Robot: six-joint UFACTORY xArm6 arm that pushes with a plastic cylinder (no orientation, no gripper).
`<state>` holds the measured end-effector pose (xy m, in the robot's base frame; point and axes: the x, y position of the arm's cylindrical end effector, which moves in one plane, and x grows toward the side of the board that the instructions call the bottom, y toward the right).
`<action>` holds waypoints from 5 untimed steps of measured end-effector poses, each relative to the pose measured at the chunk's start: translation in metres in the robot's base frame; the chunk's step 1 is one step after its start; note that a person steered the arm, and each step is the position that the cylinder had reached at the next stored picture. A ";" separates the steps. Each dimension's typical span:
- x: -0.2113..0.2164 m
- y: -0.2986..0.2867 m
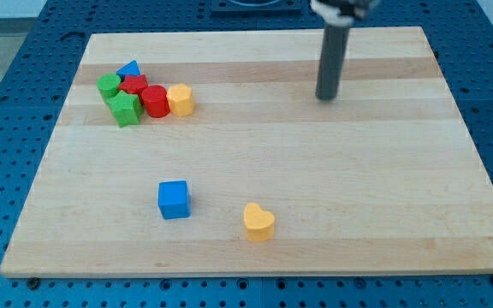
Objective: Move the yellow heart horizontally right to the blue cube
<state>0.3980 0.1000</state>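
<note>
Tip sits upper right, far from yellow heart at lower centre; no end effector jaws fitted. Off-centre contact could skid heart past blue cube.

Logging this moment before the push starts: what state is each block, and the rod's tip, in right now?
yellow heart: lying flat, alone, to the lower right of the blue cube, not touching it.
blue cube: lying flat, alone.
my tip: on the board near the view's top, far from every block.
cluster at upper left: green, red, blue and yellow blocks packed together.
</note>
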 end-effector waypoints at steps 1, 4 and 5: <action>0.095 -0.019; 0.221 -0.075; 0.206 -0.123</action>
